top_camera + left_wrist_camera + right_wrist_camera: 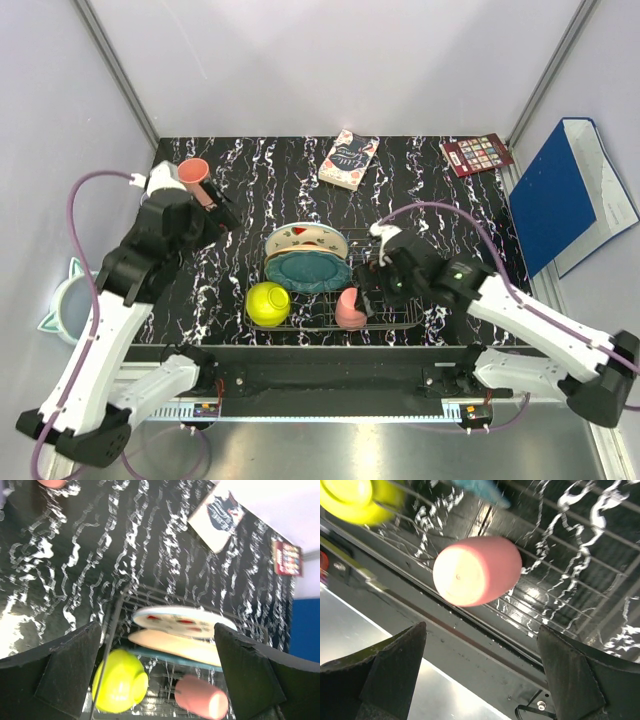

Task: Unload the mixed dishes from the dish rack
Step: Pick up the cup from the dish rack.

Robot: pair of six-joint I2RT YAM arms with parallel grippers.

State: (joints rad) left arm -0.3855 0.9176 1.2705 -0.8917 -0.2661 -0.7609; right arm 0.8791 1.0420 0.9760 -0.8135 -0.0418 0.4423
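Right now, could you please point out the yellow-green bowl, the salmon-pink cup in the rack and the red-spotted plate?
yellow-green bowl (268,303), top external view, middle of its rounded outer wall.
salmon-pink cup (460,577), right wrist view, its flat end.
red-spotted plate (180,622), left wrist view, its spotted face.

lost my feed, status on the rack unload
Both open: left gripper away from dish rack, right gripper over salmon-pink cup. Three plates, bowl racked too. Nothing blocking.

Top view: we note bright, even overhead light, sharp focus, only faint soft shadows. Left wrist view is smeared — the white veins of the marbled tabletop (75,555) streak diagonally, with a bright sheen at far left. Right wrist view: the salmon-pink cup (477,570) is soft, its pale base overexposed — white glare patches on the tabletop beside it.
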